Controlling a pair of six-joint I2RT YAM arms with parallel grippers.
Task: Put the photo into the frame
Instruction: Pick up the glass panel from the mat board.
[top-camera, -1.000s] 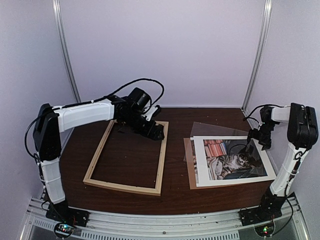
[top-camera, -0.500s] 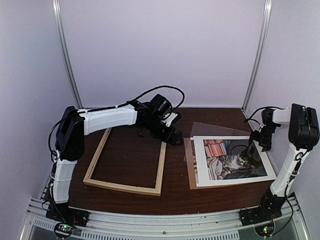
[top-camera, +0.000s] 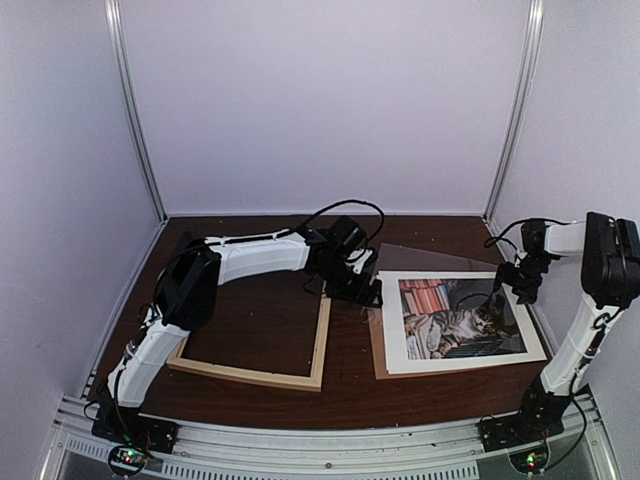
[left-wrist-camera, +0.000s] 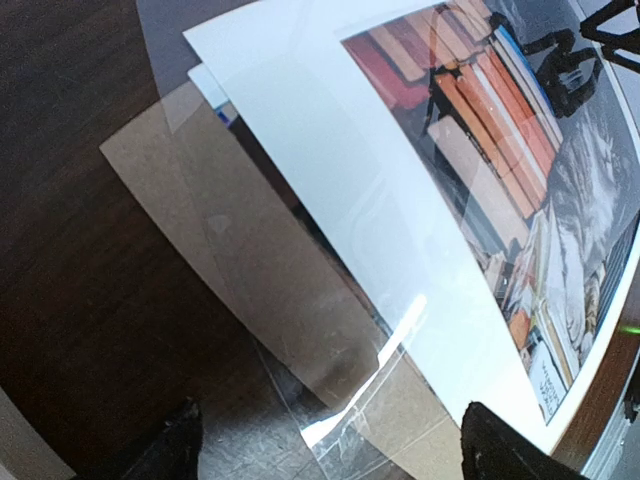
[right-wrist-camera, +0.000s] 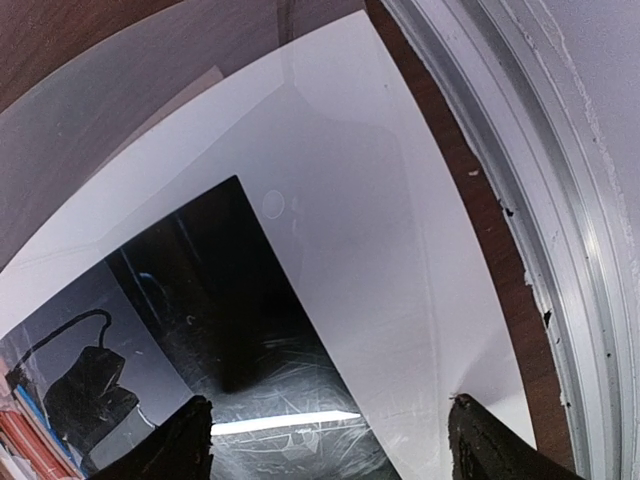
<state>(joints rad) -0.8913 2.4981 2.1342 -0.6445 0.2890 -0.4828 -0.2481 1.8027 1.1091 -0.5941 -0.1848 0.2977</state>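
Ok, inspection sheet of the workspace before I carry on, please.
Surface: dark brown wooden table, nothing spilled.
Job's things: white-bordered cat photo face up on the right, on a brown backing board; pale wooden rectangular frame flat on the left, empty.
Clutter: clear transparent sheet showing beyond the photo's far edge.
Grippers: left gripper open above the photo's left edge; right gripper open above its right side; both empty.
Cables: black cables loop off both arms.
Surroundings: white walls, aluminium posts.
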